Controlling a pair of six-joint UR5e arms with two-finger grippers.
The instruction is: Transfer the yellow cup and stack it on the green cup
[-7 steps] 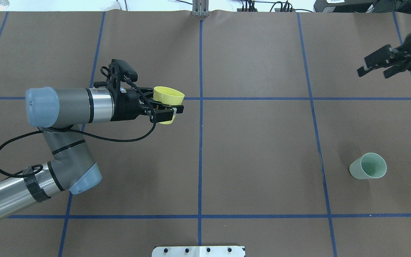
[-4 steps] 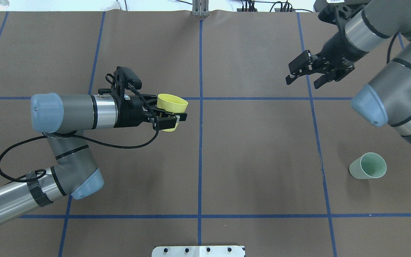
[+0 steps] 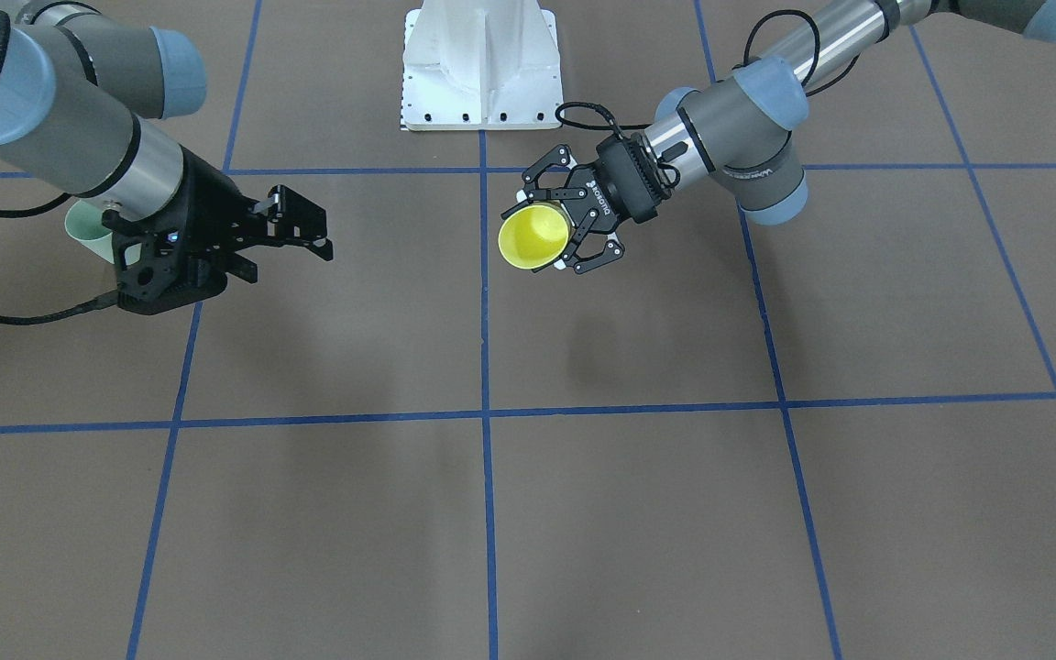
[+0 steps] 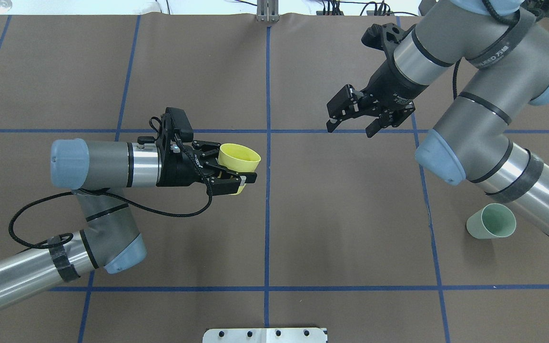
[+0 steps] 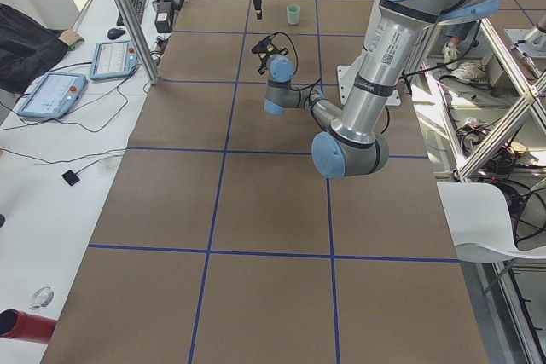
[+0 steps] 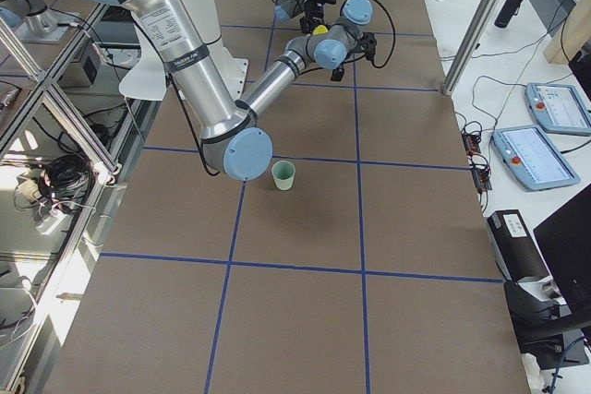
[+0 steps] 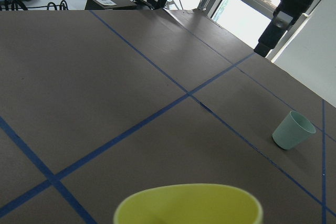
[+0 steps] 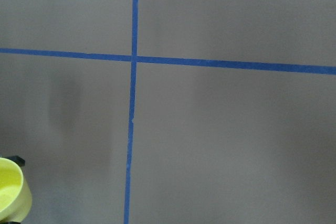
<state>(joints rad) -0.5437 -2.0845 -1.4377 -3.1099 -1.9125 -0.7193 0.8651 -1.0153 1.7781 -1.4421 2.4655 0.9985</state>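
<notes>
Heads up, a few bits are tough to see: from the front the green cup [image 3: 81, 229] is mostly hidden behind the right arm's wrist, only a pale sliver poking out. The left wrist cam catches just the rim of the yellow cup [image 4: 240, 158] along its bottom edge, and the right wrist cam only gets a corner of it at the lower left. From overhead, the far finger of the left gripper [image 4: 246, 166] is tucked behind the cup, and both side views are too small to read any fingers. As for pose, the left arm reaches out with its wrist roughly level, pointing toward the table's [image 4: 341, 214] right end. Its fingers are clamped on the yellow cup's sides, holding it off the surface near the table's middle, mouth up and tipped a bit toward the far edge. The right arm bends over the right half. The right gripper [image 4: 349, 129] aims toward the middle with fingers spread wide and nothing between them. The green cup stands upright on the right half, nearer the robot's edge.
</notes>
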